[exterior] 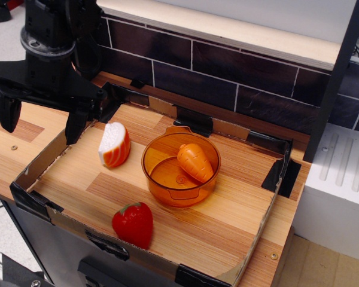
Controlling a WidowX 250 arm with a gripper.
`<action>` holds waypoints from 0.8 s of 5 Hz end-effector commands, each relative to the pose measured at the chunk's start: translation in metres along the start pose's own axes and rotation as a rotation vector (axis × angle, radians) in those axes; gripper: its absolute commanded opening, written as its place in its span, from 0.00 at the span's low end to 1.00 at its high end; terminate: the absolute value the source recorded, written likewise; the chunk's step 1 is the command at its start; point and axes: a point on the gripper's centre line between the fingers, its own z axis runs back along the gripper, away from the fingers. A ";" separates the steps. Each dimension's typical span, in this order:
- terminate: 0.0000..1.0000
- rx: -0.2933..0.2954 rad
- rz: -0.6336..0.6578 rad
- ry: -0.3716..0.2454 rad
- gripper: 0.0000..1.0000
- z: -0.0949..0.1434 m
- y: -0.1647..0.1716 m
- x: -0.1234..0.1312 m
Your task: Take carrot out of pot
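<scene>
At center, your carrot (195, 162) is lying inside the pot (167, 190) on the counter (227, 209), while your claw (40, 117) is hanging open, far left.

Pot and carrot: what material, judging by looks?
The round translucent orange pot looks like glossy hard plastic: the wood surface shows through its wall and the rim catches highlights. The stubby orange grooved carrot inside it looks like opaque moulded plastic with a smooth, slightly shiny finish. Neither can be confirmed by sight alone.
</scene>
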 end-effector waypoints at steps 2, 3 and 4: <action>0.00 -0.056 0.098 0.036 1.00 0.016 -0.019 -0.004; 0.00 -0.138 0.331 0.083 1.00 0.034 -0.040 0.009; 0.00 -0.170 0.479 0.139 1.00 0.037 -0.062 0.022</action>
